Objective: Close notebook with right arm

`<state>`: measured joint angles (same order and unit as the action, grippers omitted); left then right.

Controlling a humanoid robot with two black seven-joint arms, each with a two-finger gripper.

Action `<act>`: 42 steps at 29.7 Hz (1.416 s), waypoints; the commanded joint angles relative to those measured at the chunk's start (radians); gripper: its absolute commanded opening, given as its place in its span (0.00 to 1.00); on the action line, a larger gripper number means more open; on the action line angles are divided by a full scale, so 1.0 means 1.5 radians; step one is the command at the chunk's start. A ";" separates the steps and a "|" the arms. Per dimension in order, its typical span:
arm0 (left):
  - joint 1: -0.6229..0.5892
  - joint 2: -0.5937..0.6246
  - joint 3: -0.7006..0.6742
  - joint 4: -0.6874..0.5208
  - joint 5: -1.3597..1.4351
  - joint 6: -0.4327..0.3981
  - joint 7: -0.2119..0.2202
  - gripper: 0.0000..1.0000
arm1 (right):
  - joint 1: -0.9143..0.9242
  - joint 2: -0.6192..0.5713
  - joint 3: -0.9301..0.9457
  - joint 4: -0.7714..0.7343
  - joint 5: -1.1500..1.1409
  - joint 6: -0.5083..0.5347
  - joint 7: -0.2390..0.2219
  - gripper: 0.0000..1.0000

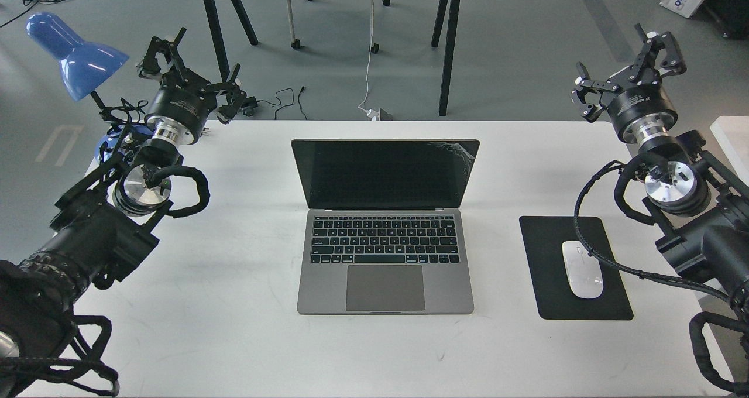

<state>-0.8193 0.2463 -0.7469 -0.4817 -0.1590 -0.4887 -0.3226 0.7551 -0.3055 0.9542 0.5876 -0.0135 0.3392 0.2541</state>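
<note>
Notebook [385, 228]: open in the middle of the table [246, 351], base flat, keyboard and trackpad facing the robot; the lid stands raised at the far edge, black screen toward the camera, cracked at its top right corner. Nothing touches it.
Why it sits so: centred and square to the robot, so either arm could get at the lid; the raised lid's top edge is the natural place to push from behind.
Right gripper [629, 64]: fingers spread wide, holding nothing; it hangs above the table's far right corner, well apart from the notebook, and points up and away from it.
Right arm [667, 181]: comes in from the right edge, over the table beside the mouse pad [576, 269], touching neither pad nor mouse [582, 269].
Left gripper [187, 70]: fingers spread, empty, held high at the far left near the blue lamp [73, 52]; it looks parked clear of the work.
Stage, as I judge it: the approach; closing is not yet begun.
Next move calls for: bringing the right gripper across behind the lid's top edge, then pressing it forward and down toward the keys.
Risk: the cracked corner is on the right, the side nearest this arm, so a push near mid-lid seems kinder; a hard shove could slide the base on the smooth table.
</note>
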 commanded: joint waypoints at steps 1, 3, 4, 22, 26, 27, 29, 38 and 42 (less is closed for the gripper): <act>0.000 0.000 0.001 0.000 0.000 0.000 0.000 1.00 | 0.023 0.014 -0.035 0.000 -0.003 -0.001 -0.001 1.00; 0.000 0.000 0.001 0.000 0.000 0.000 0.000 1.00 | 0.042 0.033 -0.070 -0.001 -0.006 -0.002 -0.001 1.00; 0.000 0.000 0.001 0.000 0.000 0.000 0.000 1.00 | 0.048 0.040 -0.089 -0.001 -0.006 -0.002 -0.001 1.00; 0.000 0.000 0.001 0.000 0.000 0.000 0.000 1.00 | 0.062 0.064 -0.329 0.091 -0.010 0.009 -0.002 1.00; 0.000 0.000 0.001 0.000 0.000 0.000 0.000 1.00 | 0.051 0.012 -0.373 0.143 -0.032 0.017 0.001 1.00; 0.000 0.000 0.001 0.000 0.000 0.000 0.000 1.00 | 0.050 0.003 -0.385 0.150 -0.043 0.026 0.003 1.00; 0.000 0.000 0.001 0.000 0.000 0.000 0.000 1.00 | 0.048 -0.009 -0.399 0.161 -0.058 0.046 0.005 1.00; 0.000 0.000 0.001 0.000 0.000 0.000 0.000 1.00 | 0.004 -0.029 -0.409 0.239 -0.125 0.058 0.004 1.00; 0.000 0.000 0.001 0.000 0.000 0.000 0.000 1.00 | -0.039 -0.028 -0.410 0.245 -0.228 0.058 0.004 1.00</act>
<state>-0.8193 0.2470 -0.7455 -0.4817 -0.1596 -0.4887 -0.3221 0.7420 -0.3487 0.3396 0.9517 -0.2561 0.4264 0.2618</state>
